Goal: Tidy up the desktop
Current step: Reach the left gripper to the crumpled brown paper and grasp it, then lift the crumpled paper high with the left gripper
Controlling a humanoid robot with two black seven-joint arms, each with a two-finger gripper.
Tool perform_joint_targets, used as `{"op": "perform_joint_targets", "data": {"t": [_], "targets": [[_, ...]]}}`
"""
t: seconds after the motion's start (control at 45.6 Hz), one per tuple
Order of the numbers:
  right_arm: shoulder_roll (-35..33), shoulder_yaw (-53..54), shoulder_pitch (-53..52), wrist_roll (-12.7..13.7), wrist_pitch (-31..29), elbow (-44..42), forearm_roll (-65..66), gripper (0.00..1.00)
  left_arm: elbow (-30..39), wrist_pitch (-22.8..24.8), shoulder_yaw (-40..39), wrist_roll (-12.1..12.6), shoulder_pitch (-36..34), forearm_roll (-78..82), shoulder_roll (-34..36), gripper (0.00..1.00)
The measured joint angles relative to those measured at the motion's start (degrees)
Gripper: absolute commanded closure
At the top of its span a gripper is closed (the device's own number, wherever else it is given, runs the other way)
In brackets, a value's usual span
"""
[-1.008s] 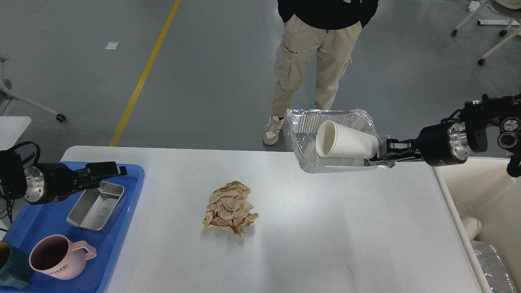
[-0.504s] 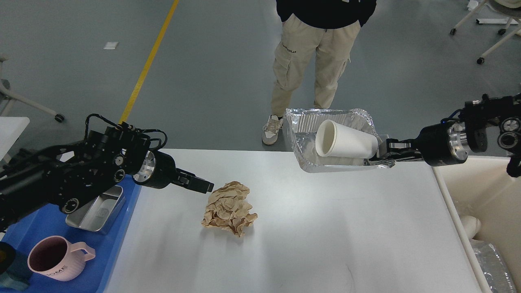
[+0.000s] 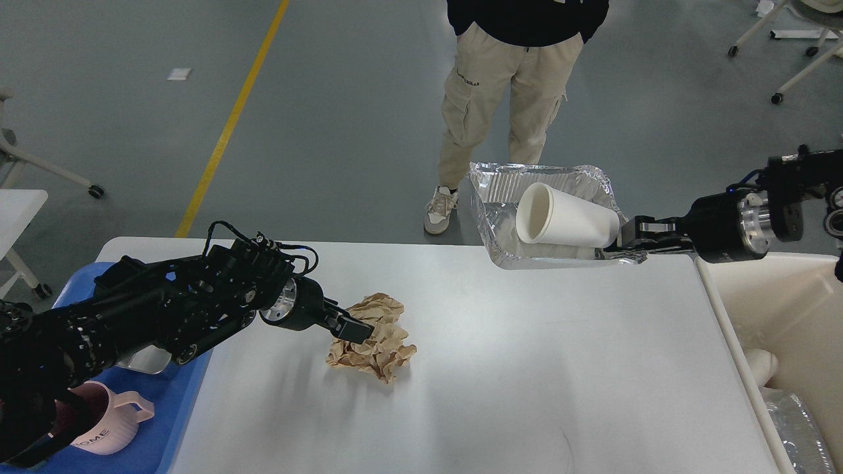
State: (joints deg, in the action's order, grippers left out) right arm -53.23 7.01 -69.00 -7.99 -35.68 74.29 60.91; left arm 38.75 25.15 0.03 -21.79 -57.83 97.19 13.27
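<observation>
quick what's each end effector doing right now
Left end effector: at the crumpled paper; open or shut cannot be told.
Right end effector: shut on the foil tray, paper cup lying inside.

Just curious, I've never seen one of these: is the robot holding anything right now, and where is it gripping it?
The right gripper holds the foil tray by its right rim; a white paper cup lies inside. The left gripper is at the crumpled brown paper; a grasp cannot be told.
</observation>
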Motion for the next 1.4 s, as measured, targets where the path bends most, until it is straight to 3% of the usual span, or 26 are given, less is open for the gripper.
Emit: {"op": "perform_joint_targets", "data": {"t": [0.044, 0.11, 0.131, 0.175, 0.263, 0.372, 0.526, 0.789, 0.964, 1.095, 1.205, 1.402], "targets": [[-0.1, 0.2, 0.0, 0.0, 0.0, 0.1, 0.0, 1.0, -1.0, -1.7, 1.7, -2.3, 0.2, 0.0, -0.1, 0.53], [-0.4, 0.4, 0.0, 0.0, 0.0, 0.2, 0.0, 1.0, -1.8, -3.6, 4.3, -5.5, 0.3, 0.0, -0.1, 0.65], [-0.5, 0.4, 0.1, 0.0, 0.0, 0.2, 0.0, 1.0, -2.0, -4.6, 6.3, -7.5, 0.2, -0.1, 0.0, 0.66], [-0.5, 0.4, 0.2, 0.0, 0.0, 0.2, 0.0, 1.0, -2.3, -5.2, 7.8, -8.7, 0.0, -0.3, 0.2, 0.66], [-0.6, 0.4, 0.7, 0.0, 0.0, 0.2, 0.0, 1.0, -4.2, -5.7, 9.3, -9.9, 0.0, -0.7, 0.1, 0.67], [-1.1, 0.5, 1.1, 0.0, 0.0, 0.2, 0.0, 1.0, -7.4, -6.0, 9.8, -10.8, 0.5, -0.8, -0.2, 0.81], [-1.2, 0.5, 1.3, 0.0, 0.0, 0.2, 0.0, 1.0, -8.5, -6.2, 9.9, -12.7, 0.8, -0.8, 0.0, 0.89], [-1.2, 0.5, 1.3, 0.0, 0.0, 0.0, 0.0, 1.0, -6.1, -5.8, 8.9, -14.9, 0.0, -3.0, 1.4, 0.9], [-1.0, 0.0, 1.5, 0.0, 0.0, -0.2, 0.1, 1.0, 4.4, -5.8, 8.3, -15.0, -1.2, -7.9, 9.2, 0.9], [-0.6, -0.4, 1.7, 0.0, 0.0, -0.3, 0.2, 1.0, 19.1, -6.1, 6.4, -14.8, -2.2, -8.6, 21.0, 0.89], [-0.4, -0.6, 1.8, 0.0, 0.0, -0.5, 0.4, 1.0, 24.8, -6.2, 5.1, -14.8, -2.2, -8.6, 27.9, 0.88], [0.1, -0.9, 2.7, 0.1, 0.0, -1.0, 0.7, 1.0, 36.8, -6.1, -4.1, -15.2, -0.5, -13.3, 42.2, 0.87]]}}
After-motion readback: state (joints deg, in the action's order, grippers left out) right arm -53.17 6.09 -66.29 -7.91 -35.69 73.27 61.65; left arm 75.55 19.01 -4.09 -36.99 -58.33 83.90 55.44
